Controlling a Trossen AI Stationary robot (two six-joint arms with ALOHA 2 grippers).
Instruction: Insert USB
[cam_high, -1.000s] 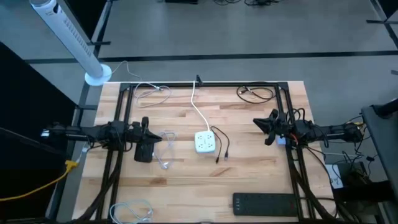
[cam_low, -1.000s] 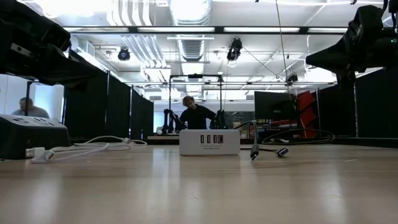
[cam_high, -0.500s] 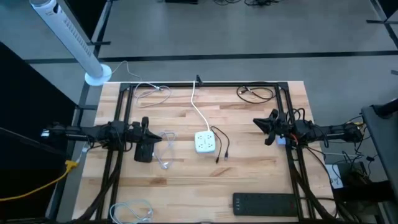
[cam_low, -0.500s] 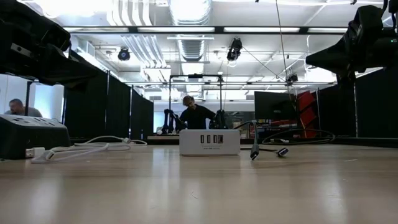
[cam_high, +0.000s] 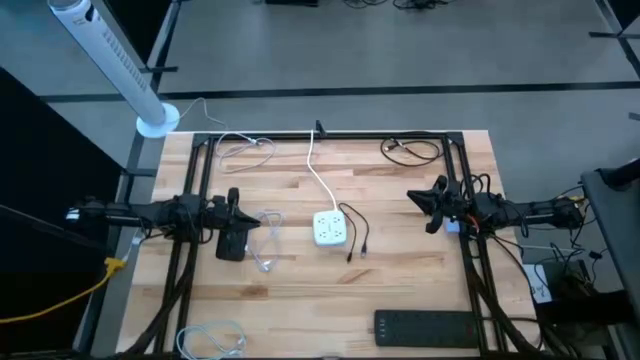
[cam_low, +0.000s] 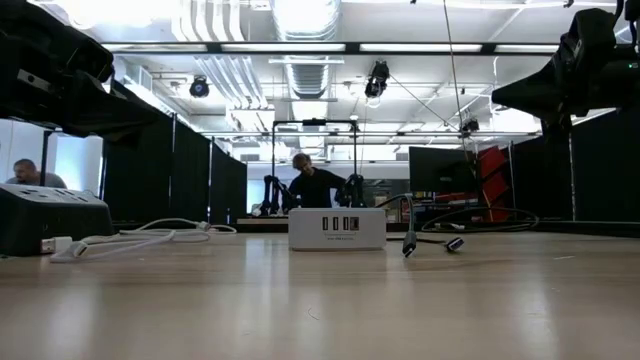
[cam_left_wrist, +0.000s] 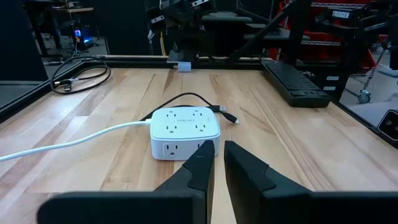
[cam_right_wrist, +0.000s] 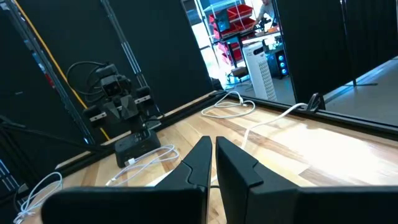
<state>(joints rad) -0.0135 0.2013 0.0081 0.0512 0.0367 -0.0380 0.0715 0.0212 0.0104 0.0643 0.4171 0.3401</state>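
A white power cube (cam_high: 331, 229) sits mid-table, and its white cord (cam_high: 318, 175) runs to the far edge. Its near face shows USB ports (cam_low: 337, 224). A black USB cable (cam_high: 357, 236) lies slack just right of the cube, with its plug (cam_left_wrist: 234, 119) loose on the wood. My left gripper (cam_left_wrist: 216, 149) hovers shut at the table's left, pointing at the cube. My right gripper (cam_right_wrist: 212, 146) hovers shut at the table's right, above the wood, with its wrist rolled. Neither holds anything.
A black box (cam_high: 230, 246) with a white cable (cam_high: 266, 228) lies below my left gripper. A black power strip (cam_high: 430, 326) lies near the front right. Cable coils lie at the far right (cam_high: 410, 150), far left (cam_high: 245, 148) and front left (cam_high: 213, 340). People show beyond the table (cam_low: 315, 185).
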